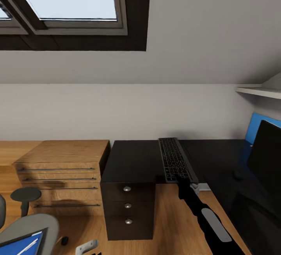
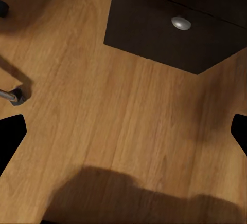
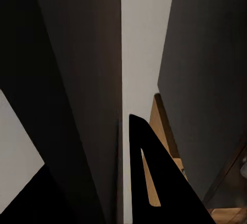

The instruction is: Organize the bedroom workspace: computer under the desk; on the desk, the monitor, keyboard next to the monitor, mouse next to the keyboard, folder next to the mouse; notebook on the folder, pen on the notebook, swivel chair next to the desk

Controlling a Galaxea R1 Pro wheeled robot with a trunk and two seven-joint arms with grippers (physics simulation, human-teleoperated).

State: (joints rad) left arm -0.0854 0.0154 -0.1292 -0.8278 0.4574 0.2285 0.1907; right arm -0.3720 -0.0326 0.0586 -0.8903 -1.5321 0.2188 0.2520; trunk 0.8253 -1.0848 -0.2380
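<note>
The keyboard [image 1: 175, 158] is held lengthwise above the black desk [image 1: 136, 159], its near end past the desk's front edge. My right gripper [image 1: 183, 180] is shut on that near end, and one dark finger [image 3: 154, 183] shows in front of the pale wall. The monitor [image 1: 267, 157] stands at the right, with the small dark mouse [image 1: 237, 174] in front of it. At the lower left, the blue folder [image 1: 19, 246] rests on the swivel chair [image 1: 33, 224], with the white pen [image 1: 29, 247] across it. My left gripper [image 2: 123, 131] hangs open over the floor. The notebook and computer are out of view.
A dark three-drawer unit [image 1: 128, 208] with silver knobs [image 2: 180, 23] carries the desk's left end. A low light-wood cabinet [image 1: 62, 169] stands to its left. A chair castor [image 2: 15, 96] sits on the wood floor [image 2: 128, 111]. A blue panel [image 1: 257, 124] and a shelf [image 1: 259, 90] are at the right.
</note>
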